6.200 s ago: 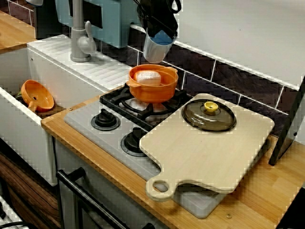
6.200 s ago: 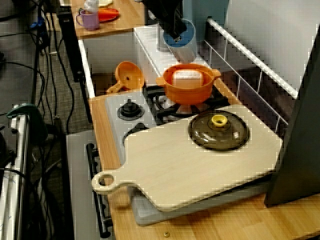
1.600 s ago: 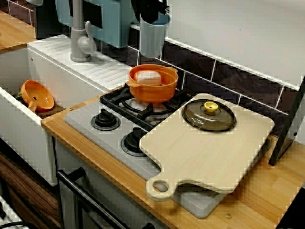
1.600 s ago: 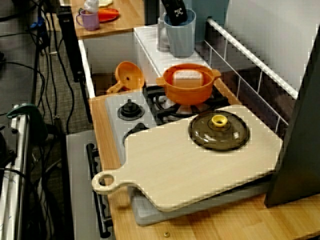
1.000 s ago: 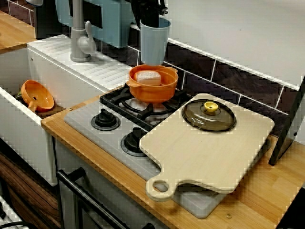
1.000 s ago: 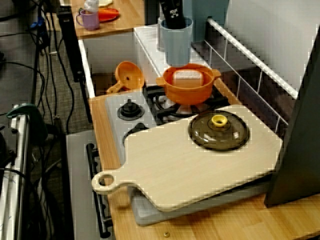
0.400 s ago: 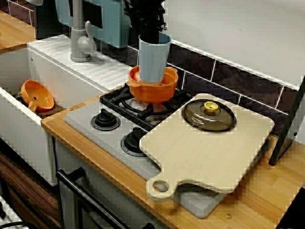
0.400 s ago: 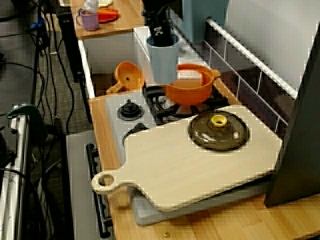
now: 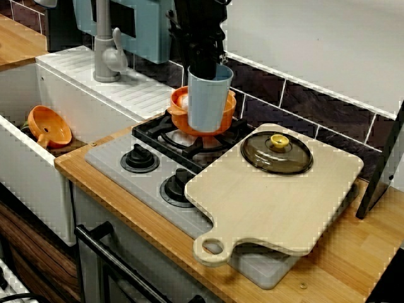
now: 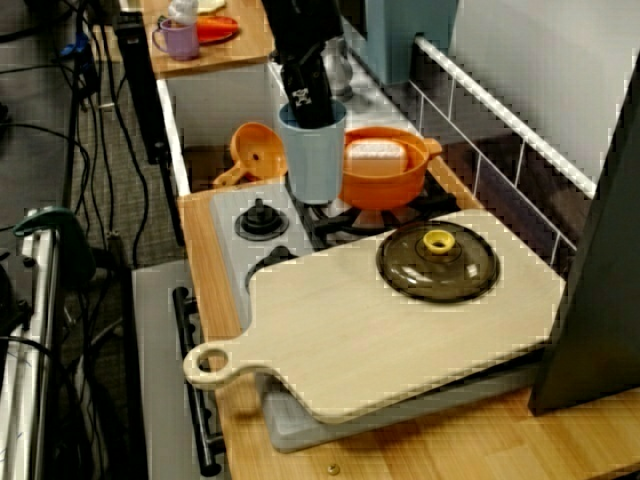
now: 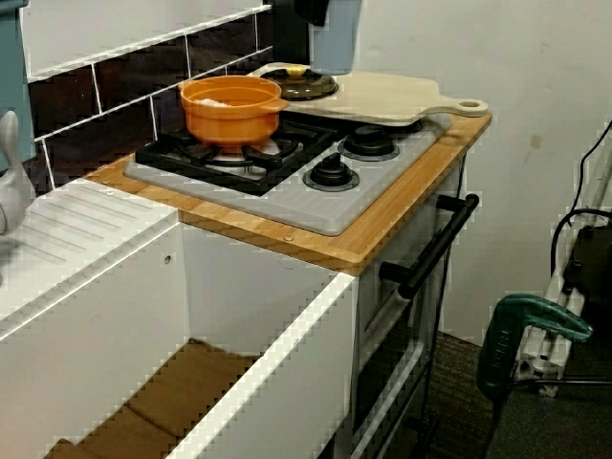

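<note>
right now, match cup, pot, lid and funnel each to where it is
1 cup
2 pot
3 lid
4 funnel

a in the sink
b held by the gripper
c on the board
d on the stove

Pairs: 1-b, 2-d, 3-c, 4-a

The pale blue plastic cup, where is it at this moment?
In the front view, the pale blue plastic cup hangs from the black gripper above the grey stove, just before the round orange pot, left of the brown glass lid.
</note>
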`<action>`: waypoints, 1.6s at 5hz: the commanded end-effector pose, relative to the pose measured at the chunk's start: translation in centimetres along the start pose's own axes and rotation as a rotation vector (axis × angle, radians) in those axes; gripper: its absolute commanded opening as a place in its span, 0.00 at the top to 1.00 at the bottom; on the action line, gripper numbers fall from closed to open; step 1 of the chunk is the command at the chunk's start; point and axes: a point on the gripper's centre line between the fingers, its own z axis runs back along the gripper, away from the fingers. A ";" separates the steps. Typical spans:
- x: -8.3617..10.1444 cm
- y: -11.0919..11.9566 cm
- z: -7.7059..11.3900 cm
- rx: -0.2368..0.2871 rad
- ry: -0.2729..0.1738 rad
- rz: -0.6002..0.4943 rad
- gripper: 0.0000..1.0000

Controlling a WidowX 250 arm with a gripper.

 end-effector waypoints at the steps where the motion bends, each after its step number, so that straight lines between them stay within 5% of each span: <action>1: -0.3 -2.6 0.2 0.002 -0.030 -0.045 1.00; 8: -1.8 -10.1 -3.8 -0.004 0.014 -0.146 1.00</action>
